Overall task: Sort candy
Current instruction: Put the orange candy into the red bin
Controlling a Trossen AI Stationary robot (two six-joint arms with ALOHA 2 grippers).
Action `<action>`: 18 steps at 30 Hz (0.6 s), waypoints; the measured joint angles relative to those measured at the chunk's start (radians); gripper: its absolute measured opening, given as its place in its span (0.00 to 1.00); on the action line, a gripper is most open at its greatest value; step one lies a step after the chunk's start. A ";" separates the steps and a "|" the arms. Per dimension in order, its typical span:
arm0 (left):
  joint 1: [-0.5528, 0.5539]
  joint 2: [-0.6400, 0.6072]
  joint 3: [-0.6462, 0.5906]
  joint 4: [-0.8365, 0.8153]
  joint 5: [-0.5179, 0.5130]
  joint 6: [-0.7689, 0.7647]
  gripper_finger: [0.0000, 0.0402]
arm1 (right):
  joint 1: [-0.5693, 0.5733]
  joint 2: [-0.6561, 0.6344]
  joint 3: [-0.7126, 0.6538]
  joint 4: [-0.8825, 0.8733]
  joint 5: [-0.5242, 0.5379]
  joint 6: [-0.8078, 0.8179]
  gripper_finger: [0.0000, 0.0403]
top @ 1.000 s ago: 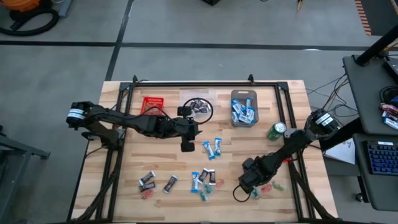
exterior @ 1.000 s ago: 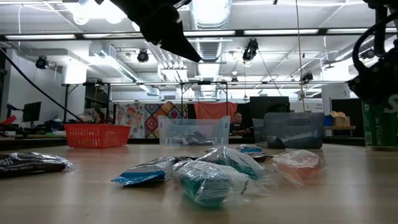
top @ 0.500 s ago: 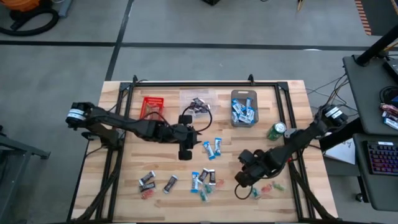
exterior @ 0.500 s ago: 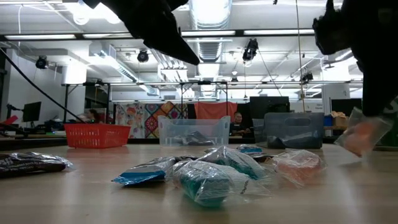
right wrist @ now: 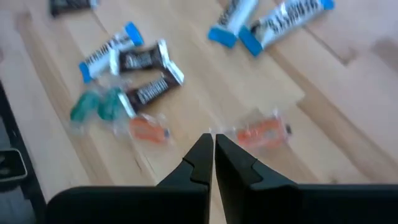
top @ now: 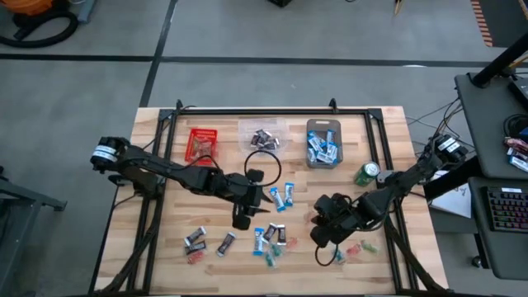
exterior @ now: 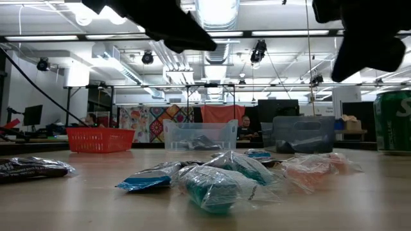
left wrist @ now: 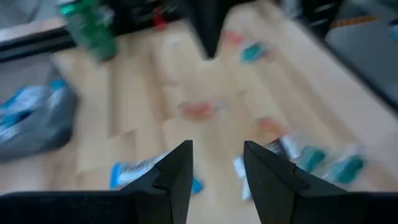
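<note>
right gripper (right wrist: 213,163) pinched closed on nothing; left gripper (left wrist: 214,165) parted, empty.

Three bins (top: 322,142) along the back, one green can (top: 365,173), two blue-and-white candies (top: 280,196) mid-tabletop, three dark ones (top: 210,242) front-left.

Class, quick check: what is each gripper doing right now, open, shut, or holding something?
Left gripper: open, holding nothing, above the candy in mid-table.
Right gripper: shut, nothing visible between its fingers.
</note>
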 joint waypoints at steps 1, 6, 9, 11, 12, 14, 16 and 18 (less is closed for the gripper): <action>0.000 0.009 0.000 0.016 0.009 0.005 0.31 | -0.002 -0.002 0.000 0.004 0.011 -0.008 0.02; 0.000 0.043 0.000 0.051 -0.014 0.012 0.31 | -0.005 0.015 -0.001 -0.042 0.054 -0.037 0.02; 0.000 0.053 0.000 0.053 -0.026 0.010 0.31 | -0.017 0.045 -0.003 -0.081 0.087 0.080 0.02; 0.000 0.054 0.000 0.054 -0.033 0.002 0.31 | -0.039 0.061 -0.003 -0.085 0.050 0.176 0.04; 0.000 0.054 0.000 0.055 -0.046 -0.001 0.31 | -0.046 0.069 -0.003 -0.078 0.030 0.198 0.05; 0.000 0.054 0.000 0.057 -0.060 -0.006 0.31 | -0.057 0.090 -0.003 -0.072 -0.007 0.216 0.10; 0.000 0.054 0.000 0.057 -0.074 -0.006 0.31 | -0.070 0.114 0.002 -0.065 -0.041 0.217 0.17; 0.000 0.053 0.000 0.055 -0.079 -0.006 0.31 | -0.087 0.145 0.015 -0.065 -0.072 0.219 0.23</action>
